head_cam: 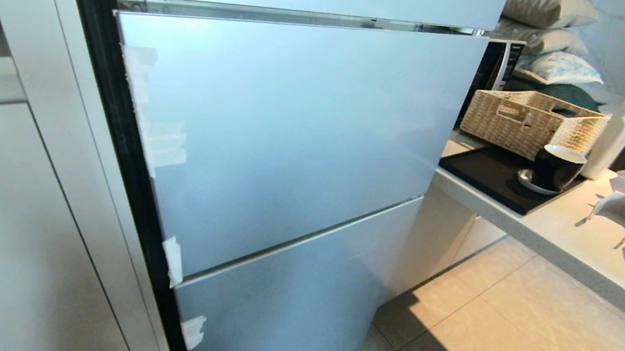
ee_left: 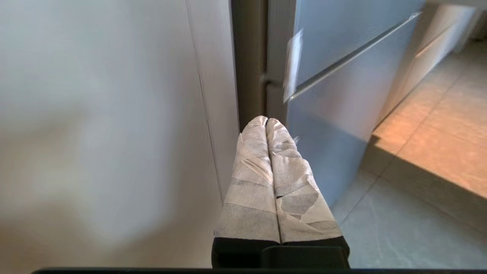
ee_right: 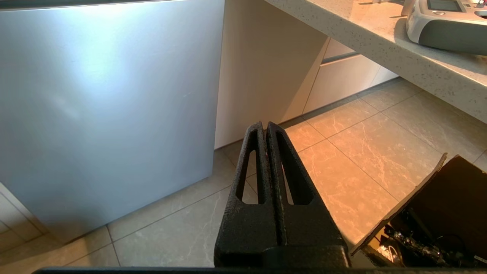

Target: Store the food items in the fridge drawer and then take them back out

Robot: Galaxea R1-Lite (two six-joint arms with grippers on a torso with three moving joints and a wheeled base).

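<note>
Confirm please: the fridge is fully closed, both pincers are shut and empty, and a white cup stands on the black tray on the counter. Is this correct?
One detail is wrong: the cup is black, not white, as the head view shows. It does stand on the black tray. The fridge is closed, and the left pincer and right pincer are shut and empty.

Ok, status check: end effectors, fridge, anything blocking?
Left end effector shut, empty, low by fridge edge. Right end effector shut, empty, over floor. Fridge fronts all closed. No food seen.

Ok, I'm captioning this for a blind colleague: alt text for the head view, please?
A closed silver fridge fills the frame, its doors shut. To its right, a counter holds a wicker basket, black cup and white bottle.
</note>
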